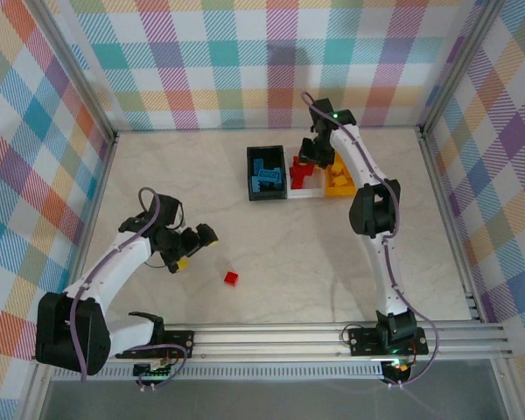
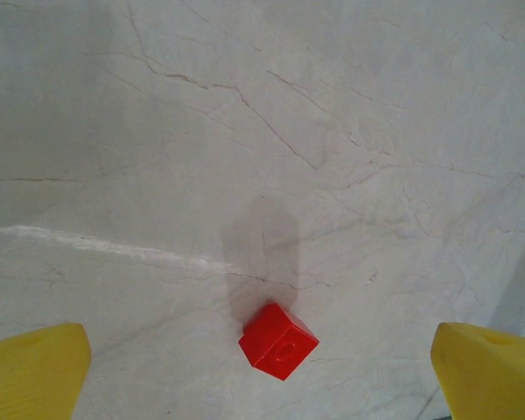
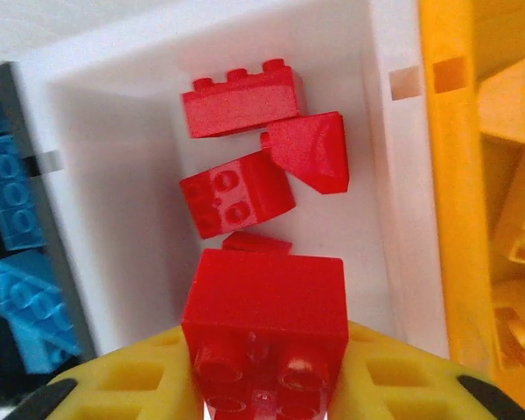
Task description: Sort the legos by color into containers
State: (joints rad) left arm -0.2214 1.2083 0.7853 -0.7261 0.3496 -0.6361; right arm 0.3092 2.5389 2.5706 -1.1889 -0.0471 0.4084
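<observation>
Top external: high above the white bin point(image 1: 306, 197), facing down, far. Right wrist: close over same bin point(image 3: 114, 227), looking in. Left wrist: facing down, well apart from it.

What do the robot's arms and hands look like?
The left arm and right arm are white tubes with chunky black joints. A greyish-purple cable loops along each one, and a tiny green light glows on the right arm. The left hand and right hand are black with yellow fingers.
</observation>
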